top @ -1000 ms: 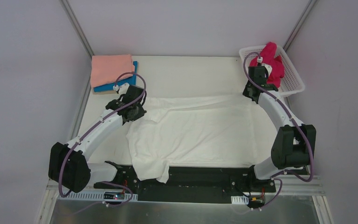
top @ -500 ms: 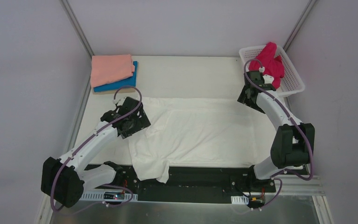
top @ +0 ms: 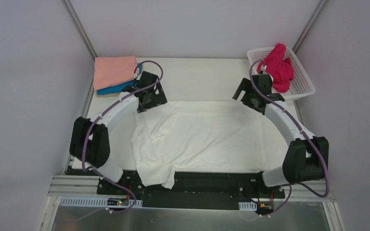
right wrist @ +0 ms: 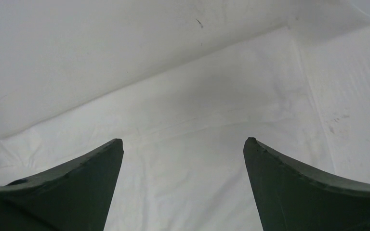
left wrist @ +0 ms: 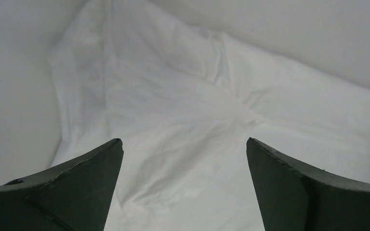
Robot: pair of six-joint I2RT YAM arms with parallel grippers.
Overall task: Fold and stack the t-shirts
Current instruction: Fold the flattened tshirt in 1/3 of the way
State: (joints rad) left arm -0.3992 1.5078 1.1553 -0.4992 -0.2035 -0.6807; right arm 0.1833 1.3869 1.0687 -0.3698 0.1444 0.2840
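A white t-shirt (top: pixel 207 137) lies spread over the middle of the table, its near left part hanging over the front edge. My left gripper (top: pixel 153 98) hovers open above the shirt's far left corner, and the left wrist view shows creased white cloth (left wrist: pixel 188 106) beneath the gripper (left wrist: pixel 184 144), with nothing between its fingers. My right gripper (top: pixel 247 95) stands open over the far right edge of the shirt (right wrist: pixel 197 163), the gripper (right wrist: pixel 183 142) holding nothing. A salmon-pink t-shirt (top: pixel 114 71) lies folded on a bright blue one (top: pixel 110 89) at the back left. A magenta t-shirt (top: pixel 278 67) is bunched in the basket.
The white lattice basket (top: pixel 302 83) stands at the back right corner. Grey walls close in the table on the left, back and right. Bare tabletop (top: pixel 197 77) runs between the folded stack and the basket. The arms' black base rail (top: pixel 207 183) lines the near edge.
Both grippers went from shut to open and let go of the white shirt's far edge. The left arm swung out and then toward the back; the right gripper shifted left.
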